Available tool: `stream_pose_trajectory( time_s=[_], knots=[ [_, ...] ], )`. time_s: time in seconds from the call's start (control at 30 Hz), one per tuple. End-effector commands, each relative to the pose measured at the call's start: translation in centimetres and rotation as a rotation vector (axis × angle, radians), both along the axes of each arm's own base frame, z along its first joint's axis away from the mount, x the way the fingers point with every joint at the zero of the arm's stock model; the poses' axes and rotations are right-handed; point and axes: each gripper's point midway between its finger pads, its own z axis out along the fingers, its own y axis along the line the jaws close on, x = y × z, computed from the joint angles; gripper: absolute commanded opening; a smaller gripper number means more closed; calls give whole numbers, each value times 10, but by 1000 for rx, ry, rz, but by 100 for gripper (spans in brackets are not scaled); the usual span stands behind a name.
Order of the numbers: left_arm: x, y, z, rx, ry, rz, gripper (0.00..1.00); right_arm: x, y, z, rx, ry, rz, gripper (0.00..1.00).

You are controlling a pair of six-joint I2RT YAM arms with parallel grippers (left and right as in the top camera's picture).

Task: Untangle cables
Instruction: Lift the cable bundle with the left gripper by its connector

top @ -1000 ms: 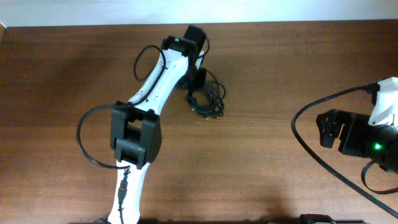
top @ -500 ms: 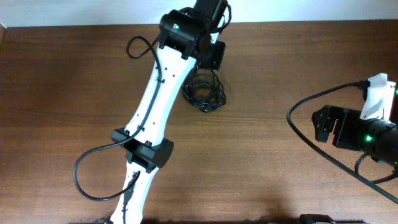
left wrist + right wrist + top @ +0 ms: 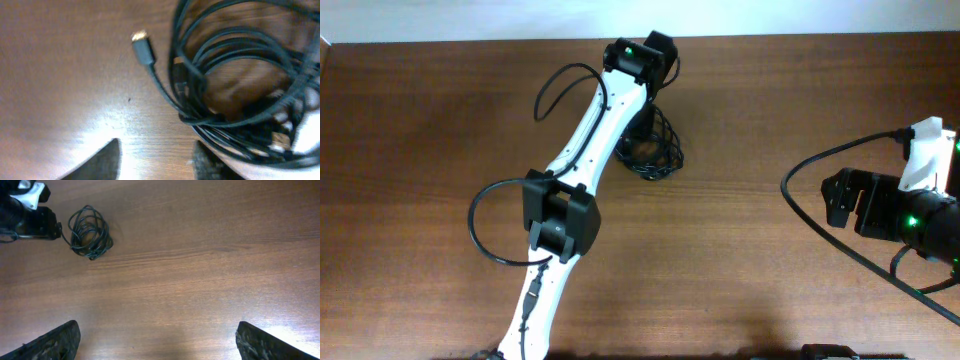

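The cables (image 3: 660,152) lie as one tangled black bundle on the wooden table (image 3: 770,120), towards the back centre. In the left wrist view the bundle (image 3: 235,75) fills the right side, with a metallic plug end (image 3: 141,42) sticking out to its left. My left gripper (image 3: 157,145) hovers just beside the bundle, open, with bare wood between its fingers; its right finger (image 3: 205,162) is close to the lowest loops. My right gripper (image 3: 158,325) is open wide over bare wood at the right, far from the cables (image 3: 90,231).
The left arm (image 3: 590,140) stretches diagonally from the front edge to the bundle, with its own thick black wire (image 3: 485,235) looping out to the left. The right arm's thick wire (image 3: 820,235) curves across the table's right side.
The left jaws have gone from shut to open. The left wrist lifted and reached back, then came down again by the bundle's left edge. The right arm shifted slightly left at first.
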Motion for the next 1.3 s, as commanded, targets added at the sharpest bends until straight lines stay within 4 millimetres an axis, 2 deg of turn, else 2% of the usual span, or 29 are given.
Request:
stream_pose_trajectory(
  time_s=[0.0,0.07,0.2,0.3,0.43,0.7,0.73,0.77,0.8,0.97,1.03,1.07,1.17,1.23,1.27],
  knots=[
    [1,6,-10,-4,-55,238,43,0,-2,-2,-6,8,-10,99],
    [11,1,-10,-41,-115,329,41,0,-2,-2,-6,8,-10,99],
    [28,-6,-23,-92,-202,436,37,-2,-2,-4,-13,18,2,99],
    [29,4,-36,-49,-233,497,40,-3,-2,-4,-13,21,2,99],
    [23,20,-48,-16,-195,519,39,-2,-2,-4,-13,21,2,99],
    [18,24,-67,4,-175,521,41,-3,-2,-4,-13,21,2,99],
    [19,24,-67,1,-176,522,40,-3,-2,-4,-13,21,2,99],
    [20,23,-67,-2,-179,522,32,-3,-2,-4,-13,21,2,99],
    [20,23,-67,-4,-181,522,0,-3,-2,-4,-13,21,2,99],
    [15,21,-64,4,-145,465,0,-3,-2,-4,-13,21,2,99],
    [15,20,-45,-13,-145,427,0,-2,-2,-4,-13,21,2,99],
    [20,17,-13,-45,-189,380,0,-2,-2,-4,-13,21,2,99],
    [23,-1,104,-181,-388,234,0,-1,-2,-3,-14,15,2,99],
    [-4,-13,213,-307,-580,111,0,0,-2,-4,-13,15,2,99],
    [-31,-16,273,-381,-694,53,0,1,-2,-4,-13,20,2,99]
  ],
)
